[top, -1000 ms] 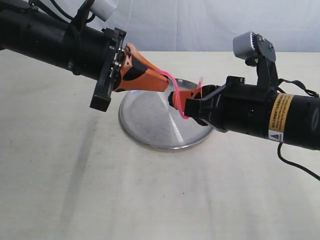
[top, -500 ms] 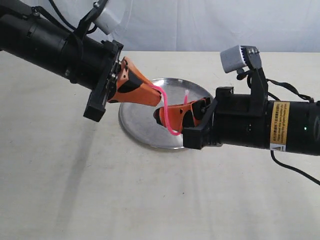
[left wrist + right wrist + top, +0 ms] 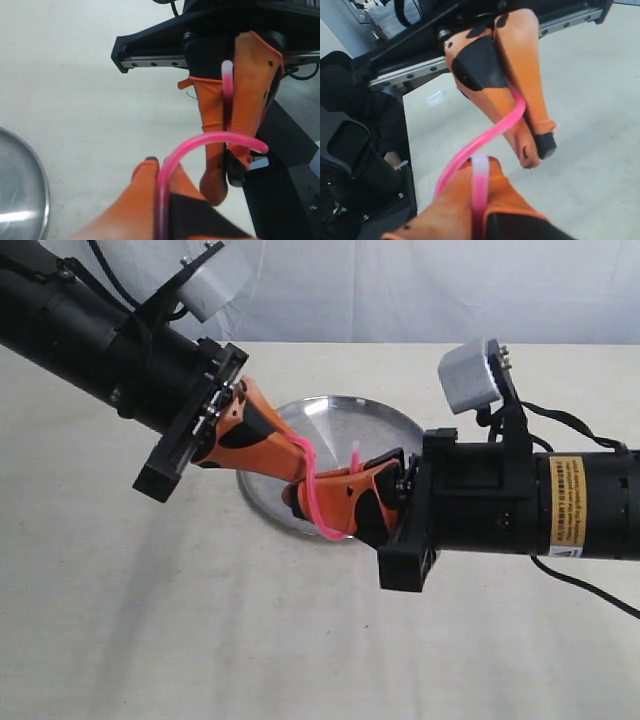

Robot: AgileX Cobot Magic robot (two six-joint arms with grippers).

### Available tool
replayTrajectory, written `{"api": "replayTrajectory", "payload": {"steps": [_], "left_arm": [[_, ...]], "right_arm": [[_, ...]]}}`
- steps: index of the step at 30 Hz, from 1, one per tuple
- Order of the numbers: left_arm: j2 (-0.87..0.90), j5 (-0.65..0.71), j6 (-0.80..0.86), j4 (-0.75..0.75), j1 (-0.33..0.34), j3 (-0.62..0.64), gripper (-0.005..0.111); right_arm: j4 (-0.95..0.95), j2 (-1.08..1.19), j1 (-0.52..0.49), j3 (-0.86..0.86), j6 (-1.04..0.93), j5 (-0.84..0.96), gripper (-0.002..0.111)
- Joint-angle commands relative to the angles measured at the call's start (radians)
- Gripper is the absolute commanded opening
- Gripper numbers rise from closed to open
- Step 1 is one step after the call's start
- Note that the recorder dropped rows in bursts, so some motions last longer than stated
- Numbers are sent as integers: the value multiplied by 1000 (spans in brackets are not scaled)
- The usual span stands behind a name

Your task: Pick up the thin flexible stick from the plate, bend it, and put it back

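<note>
The thin flexible stick point(image 3: 313, 492) is a bright pink rod bent into a tight loop in the air over the near edge of the plate point(image 3: 345, 420). My left gripper point(image 3: 303, 462) is shut on one end, and the rod runs between its orange fingers point(image 3: 161, 167). My right gripper point(image 3: 291, 496) is shut on the other end, where the pale tip point(image 3: 480, 172) pokes out past its fingers point(image 3: 480, 162). The two grippers' tips overlap closely, the left above the right. In the left wrist view the stick point(image 3: 210, 141) arches across to the right gripper's fingers point(image 3: 250, 100).
The shiny round plate's rim point(image 3: 42, 175) lies on a pale cloth-covered table point(image 3: 150, 620). Both black arms lean over the plate from either side. A white backdrop stands behind the table.
Both grippers have come closer together and shifted toward the plate's near edge. The stick's curve has tightened into a narrower loop. Both stay shut on it.
</note>
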Motion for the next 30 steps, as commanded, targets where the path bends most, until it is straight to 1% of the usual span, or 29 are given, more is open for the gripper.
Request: {"api": "replayTrajectory", "payload": {"steps": [1,6,11,13,30], "left_arm": [[-16,-57,-19,-5,1,-5,0],[-93,-55,-24,-5,1,-5,0],[-139,-52,-38,11,1,-5,0],[-151,-52,-41,17,1,-5,0],[-262,-52,-41,24,1,-5,0]], "right_arm": [[-25,-8,7,-5,-41,-166,-1],[-2,-8,7,-5,-46,-204,-1],[45,-8,7,-5,-74,-313,-1],[52,-10,7,-5,-74,-330,-1],[81,-76,7,-22,-92,-344,-1]]}}
